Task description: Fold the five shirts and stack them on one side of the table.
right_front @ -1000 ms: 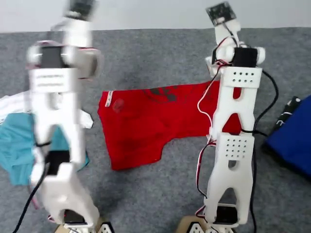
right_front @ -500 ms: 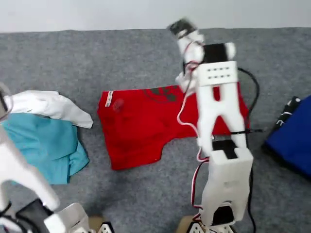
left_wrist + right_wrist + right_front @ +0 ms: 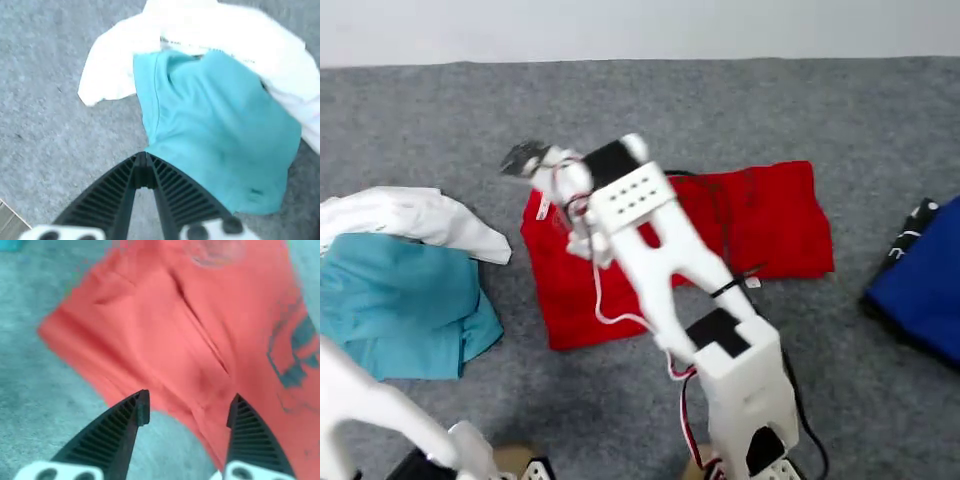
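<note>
Folding the red shirt point(image 3: 775, 220) looks like the step in hand; it already looks folded in half lengthwise. Right gripper point(image 3: 189, 405) hangs over the red shirt's edge on the side toward the arm bases, jaws spread wide with nothing between them, red cloth and grey table point(image 3: 720, 110) both showing in the gap. Left gripper point(image 3: 145, 162) sits well away from the red shirt, over the teal shirt's border, jaws closed tip to tip and empty. Red shirt lies mid-table, folded in half but uneven: one part reaches further toward the arm bases, a long crease runs across it, and there is a dark print and a small pale tag at the edge near the right gripper. White shirt point(image 3: 410, 215) lies crumpled against the teal one; a blue shirt point(image 3: 920, 290) lies on the red shirt's opposite side. Judgement: next move calls for lowering the open jaws onto that edge, pinching one layer only, and carrying it across the shirt.
</note>
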`<state>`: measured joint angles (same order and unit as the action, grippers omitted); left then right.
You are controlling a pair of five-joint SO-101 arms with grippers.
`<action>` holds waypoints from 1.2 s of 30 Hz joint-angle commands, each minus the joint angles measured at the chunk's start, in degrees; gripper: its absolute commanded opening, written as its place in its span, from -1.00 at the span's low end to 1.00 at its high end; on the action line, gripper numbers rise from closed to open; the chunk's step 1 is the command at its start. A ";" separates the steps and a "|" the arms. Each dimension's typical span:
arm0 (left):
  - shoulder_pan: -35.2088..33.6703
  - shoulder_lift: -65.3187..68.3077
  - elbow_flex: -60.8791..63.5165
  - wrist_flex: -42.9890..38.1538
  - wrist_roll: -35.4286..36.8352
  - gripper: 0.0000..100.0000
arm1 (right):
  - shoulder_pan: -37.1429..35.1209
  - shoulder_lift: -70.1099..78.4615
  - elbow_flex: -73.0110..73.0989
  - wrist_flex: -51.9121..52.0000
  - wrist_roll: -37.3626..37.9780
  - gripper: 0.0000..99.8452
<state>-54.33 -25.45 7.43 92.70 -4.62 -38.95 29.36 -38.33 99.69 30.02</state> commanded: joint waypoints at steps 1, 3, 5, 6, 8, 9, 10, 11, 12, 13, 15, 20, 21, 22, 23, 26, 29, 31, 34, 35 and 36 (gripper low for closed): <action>-0.53 -3.52 2.86 -1.67 -0.79 -1.00 | -3.65 0.57 -0.53 -1.54 0.53 -0.47; -0.53 -4.57 4.26 -1.67 -0.79 -1.00 | -5.23 1.89 -0.62 -3.03 0.44 -0.47; -0.53 -5.54 5.58 -1.76 -0.79 -1.00 | -6.37 2.68 -0.62 -4.97 0.18 -0.47; -0.53 -5.89 6.29 -2.20 -0.88 -1.00 | -6.73 3.12 -0.62 -6.02 -0.70 -0.47; -0.53 -6.59 8.31 -3.78 -0.88 -1.00 | -7.43 3.38 -0.62 -8.13 -2.11 -0.47; -0.53 -6.95 9.36 -4.66 -0.88 -1.00 | -7.69 3.74 -0.62 -9.10 -2.20 -0.47; -0.53 -7.38 10.24 -5.45 -0.88 -1.00 | -7.87 4.26 -0.62 -9.98 -2.11 -0.47; -0.53 -7.91 10.95 -5.89 -0.97 -1.00 | -7.87 4.97 -0.62 -10.77 -2.20 -0.47; -0.53 -8.35 11.56 -6.15 -1.49 -1.00 | -7.87 5.76 -0.62 -11.30 -2.29 -0.47; -0.53 -8.88 11.82 -6.15 -2.37 -1.00 | -7.87 6.73 -0.62 -11.82 -2.29 -0.47; -0.53 -9.93 12.18 -6.15 -3.25 -1.00 | -7.69 8.84 -0.62 -12.44 -2.29 -0.47; -0.53 -11.25 12.18 -6.15 -3.25 -1.00 | -7.52 13.14 -0.62 -13.67 -2.29 -0.48; -0.53 -11.25 12.18 -6.15 -3.25 -1.00 | -7.52 13.58 -0.62 -14.11 -2.29 -0.51; -0.53 -11.16 12.18 -6.15 -3.25 -1.00 | -7.52 13.67 -0.62 -14.46 -2.20 -0.58; -0.53 -11.08 12.18 -6.15 -3.25 -1.00 | -7.52 13.58 -0.62 -14.90 -2.11 -0.66; -0.53 -10.81 12.18 -6.15 -3.25 -1.00 | -7.25 11.91 -0.62 -16.04 -2.02 -0.82; -0.26 -10.81 12.35 -6.59 -3.25 -1.00 | -7.25 9.45 -0.62 -16.22 -2.02 -0.81; -0.26 -10.90 13.67 -8.00 -3.25 -1.00 | -7.25 8.31 -0.62 -16.40 -2.02 -0.83; -0.26 -11.16 15.87 -9.49 -3.25 -1.00 | -6.73 7.87 -0.62 -16.57 -2.02 -0.93; -0.26 -11.16 16.22 -9.49 -3.25 -1.00 | -6.46 7.87 -0.62 -16.66 -2.02 -0.97; -0.26 -11.16 16.48 -9.58 -3.25 -1.00 | -6.02 7.87 -0.62 -17.10 -2.02 -0.98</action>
<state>-54.51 -35.12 23.78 84.62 -7.34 -46.33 41.93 -38.24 83.87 28.35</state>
